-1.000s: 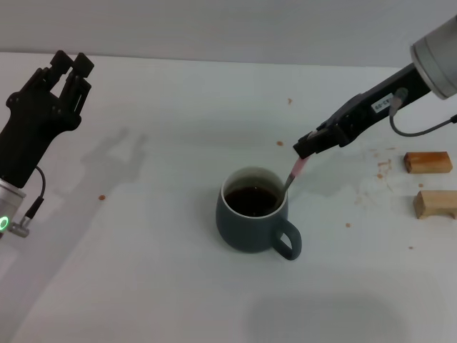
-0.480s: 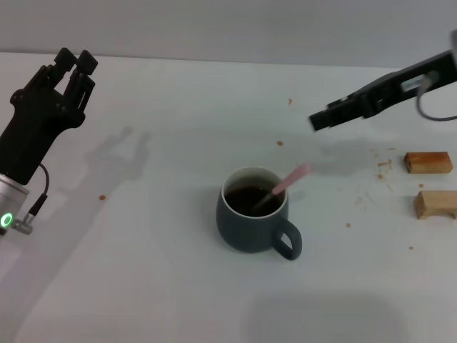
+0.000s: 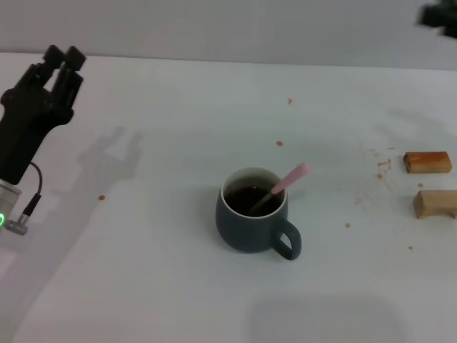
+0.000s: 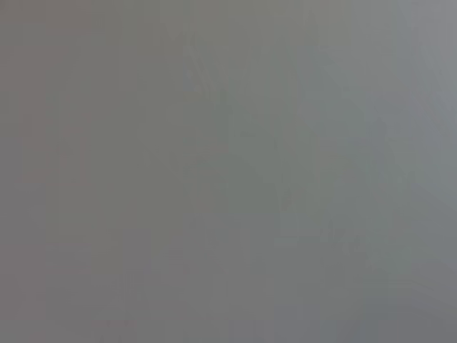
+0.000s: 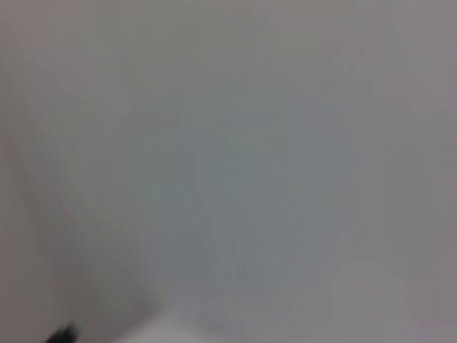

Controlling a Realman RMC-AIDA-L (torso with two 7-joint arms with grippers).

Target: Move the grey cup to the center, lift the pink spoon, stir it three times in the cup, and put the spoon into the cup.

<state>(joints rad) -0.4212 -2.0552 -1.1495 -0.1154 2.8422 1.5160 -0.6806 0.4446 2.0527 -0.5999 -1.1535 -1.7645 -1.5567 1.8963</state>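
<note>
Pink spoon (image 3: 288,179) leans in grey cup (image 3: 251,219); left gripper is part open, right gripper's finger state seems unreadable.

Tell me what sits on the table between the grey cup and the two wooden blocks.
In the head view, only bare white table with small brown specks lies between the grey cup and the wooden blocks.

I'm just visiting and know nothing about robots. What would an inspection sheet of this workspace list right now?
Surface: white table, small brownish specks scattered on it.
Job's things: grey cup upright near centre, dark liquid inside; pink spoon leaning in it, handle out over the rim.
Clutter: two wooden blocks at the right edge.
Grippers: left gripper raised at far left; right gripper barely visible, top right corner.
Cables: one on the left arm.
Surroundings: plain wall.
</note>
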